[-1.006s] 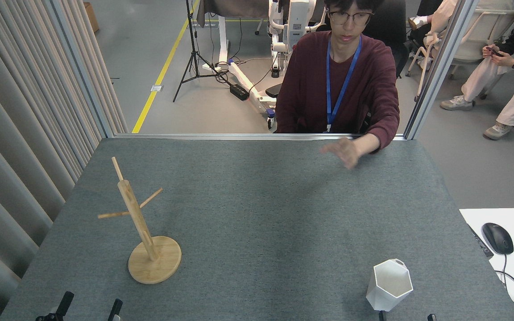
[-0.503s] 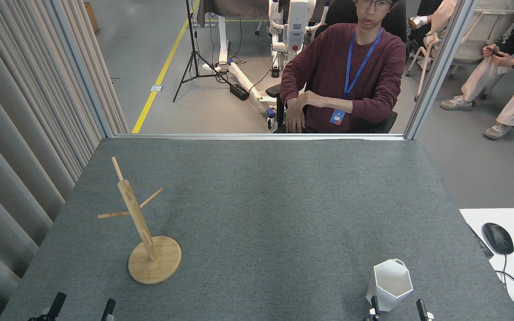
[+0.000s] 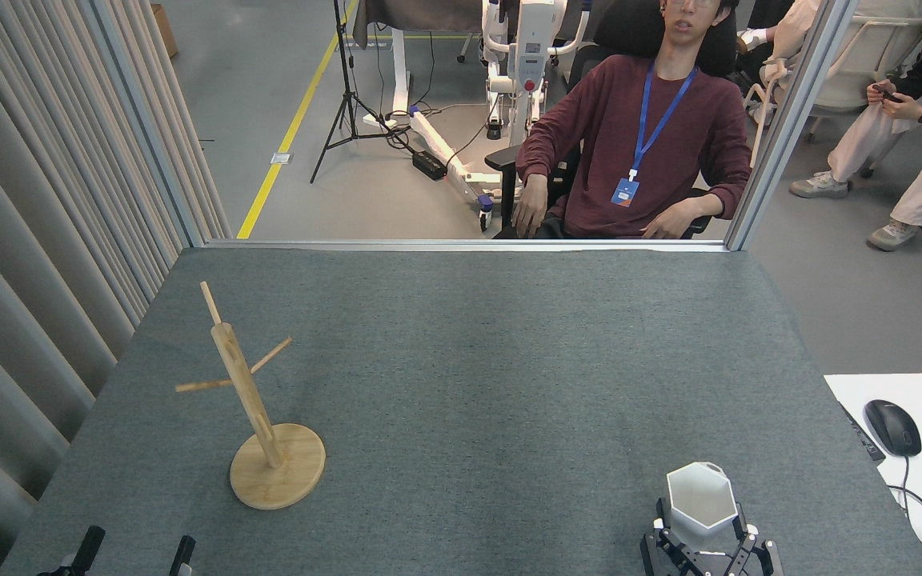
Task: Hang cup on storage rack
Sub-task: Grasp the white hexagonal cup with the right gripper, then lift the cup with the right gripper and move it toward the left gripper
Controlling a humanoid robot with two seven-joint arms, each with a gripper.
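The white faceted cup (image 3: 701, 501) stands upright near the grey felt table's (image 3: 469, 376) front right corner. Our right gripper (image 3: 705, 534) brackets its base, fingers apart. We judge it light, rigid and smooth: grip opposite flat facets. Left gripper (image 3: 134, 554) fingers are apart.

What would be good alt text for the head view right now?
A white cup stands upright near the table's front right edge, between the fingers of the right gripper. A bamboo storage rack stands at front left with bare pegs, the left gripper open below it. A person sits behind the table.
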